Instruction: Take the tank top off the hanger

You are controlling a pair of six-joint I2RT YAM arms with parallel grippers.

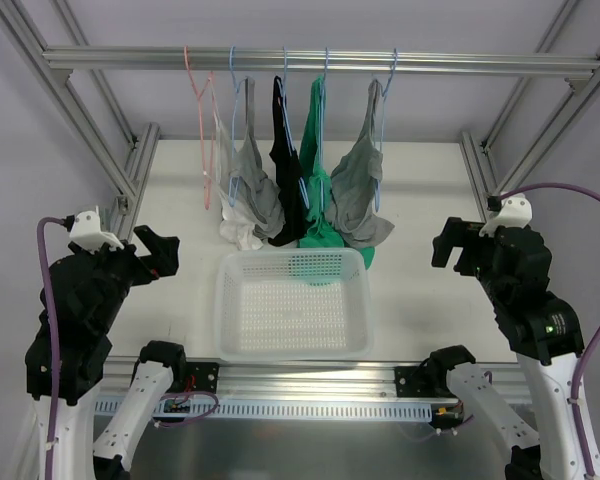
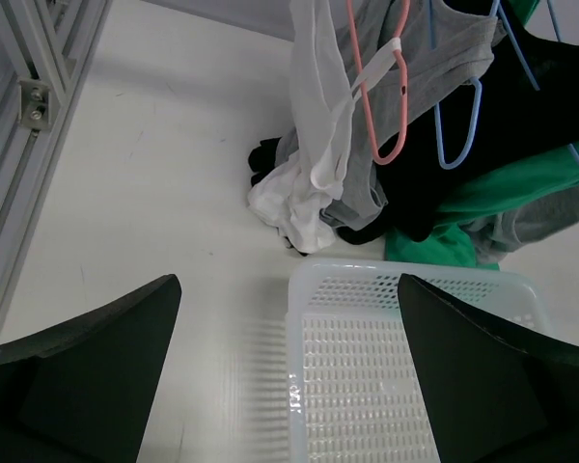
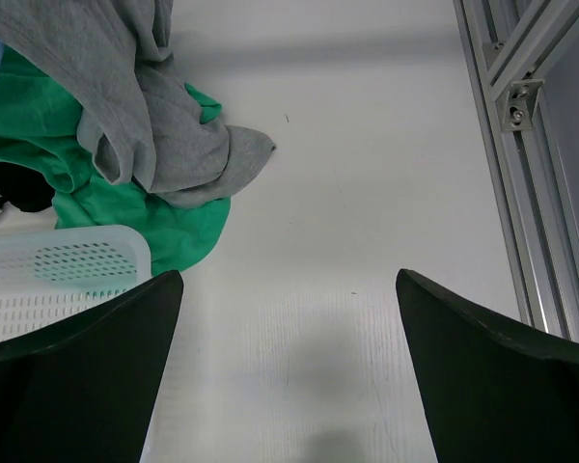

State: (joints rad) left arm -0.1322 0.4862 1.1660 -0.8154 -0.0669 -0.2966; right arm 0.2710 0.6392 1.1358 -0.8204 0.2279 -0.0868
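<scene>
**Item 1, tank top** (image 1: 362,190): grey jersey. You will find it as the rightmost garment on the overhead rail (image 1: 320,62), above the far part of the worktop (image 1: 430,200), a little right of centre. It is still on the hanger (image 1: 384,120), a light-blue wire one with its hook over the rail. Its lower part lies in folds on the worktop, just beyond the far right corner of the basket (image 1: 292,305).

**Item 2, green top** (image 1: 320,190): hangs just left of the tank top and touches it. Its hem is spread on the worktop under the grey folds and reaches the basket's far right corner.

**Item 3, rest of the row, going left:** black garment (image 1: 288,170), then a grey garment with a white piece (image 1: 248,185), then a pink hanger (image 1: 202,120) at the left end.

**Item 4, basket:** white, perforated plastic, at the middle of the worktop's near edge, between your two arms.

**Item 5, left gripper** (image 1: 158,250): over the left side of the worktop, well apart from the clothes. Its fingers (image 2: 96,367) are spread wide with nothing between them.

**Item 6, right gripper** (image 1: 446,245): over the right side of the worktop, near the tank top's folds but not touching them. Its fingers (image 3: 492,376) are also wide apart and hold nothing.
</scene>
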